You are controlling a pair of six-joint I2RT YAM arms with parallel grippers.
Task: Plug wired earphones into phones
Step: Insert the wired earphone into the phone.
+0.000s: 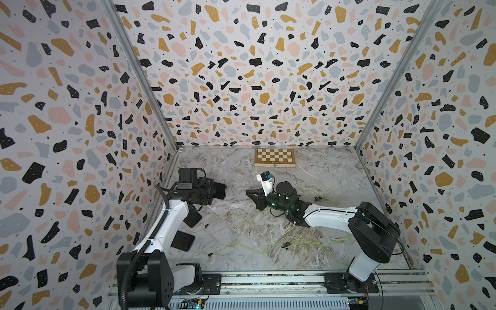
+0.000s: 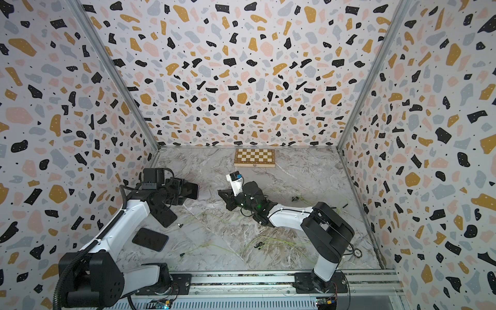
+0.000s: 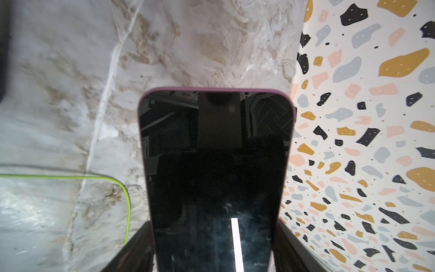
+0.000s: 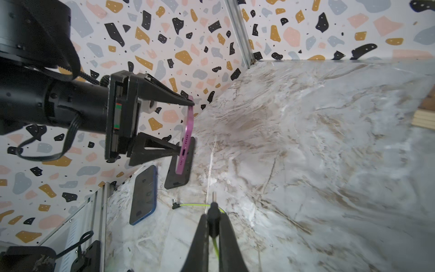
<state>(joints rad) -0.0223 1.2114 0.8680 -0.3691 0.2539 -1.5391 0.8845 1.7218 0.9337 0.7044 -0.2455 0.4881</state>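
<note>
My left gripper (image 1: 212, 191) (image 3: 211, 247) is shut on the long sides of a purple-edged black phone (image 1: 220, 190) (image 3: 215, 153), held off the table. Its end with the port (image 4: 183, 152) faces my right gripper (image 1: 248, 192) (image 4: 213, 217). That gripper is shut on a black earphone plug (image 4: 213, 210) whose metal tip points at the phone, still apart from it; its yellow-green cable (image 4: 215, 247) trails back between the jaws. Two more phones lie below the left arm: a black one (image 1: 192, 218) (image 4: 179, 169) and a blue-edged one (image 1: 183, 240) (image 4: 143, 195).
A second plug (image 1: 206, 225) (image 4: 174, 204) on a yellow-green cable lies near the flat phones. More thin cables (image 1: 300, 243) with black earbuds (image 1: 286, 244) sprawl over the marble table's front and right. A wooden chessboard box (image 1: 274, 157) sits at the back wall.
</note>
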